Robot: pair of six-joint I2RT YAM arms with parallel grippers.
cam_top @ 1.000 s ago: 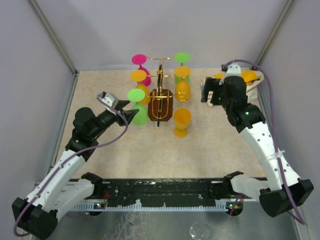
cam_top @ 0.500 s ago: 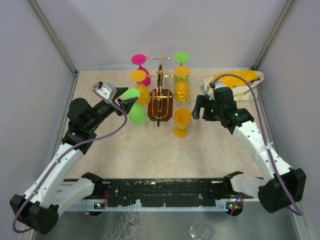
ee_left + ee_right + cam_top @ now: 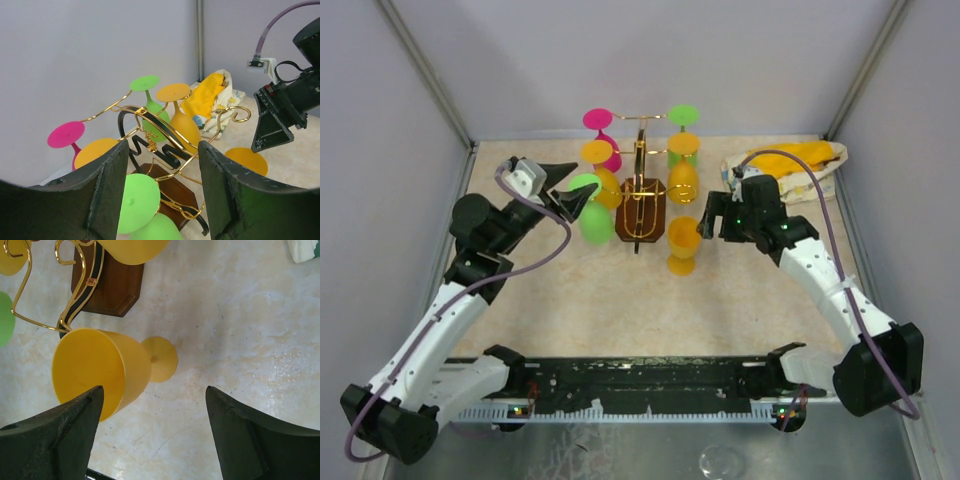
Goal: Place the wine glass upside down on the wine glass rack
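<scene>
Left claw (image 3: 575,186) is open near the green wine glass (image 3: 595,222), foot uppermost, just beside the left arms of the gold wine glass rack (image 3: 641,190). I see the right claw (image 3: 152,390) spread over an upright yellow wine glass (image 3: 95,365) on the table (image 3: 750,290).

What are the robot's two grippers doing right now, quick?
Left gripper: open near the green wine glass.
Right gripper: open, holding nothing, beside the yellow wine glass.

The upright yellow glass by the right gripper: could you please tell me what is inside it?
Nothing shows inside the yellow glass: its bowl looks plain yellow in the right wrist view. One finger of the right gripper covers the near rim.
</scene>
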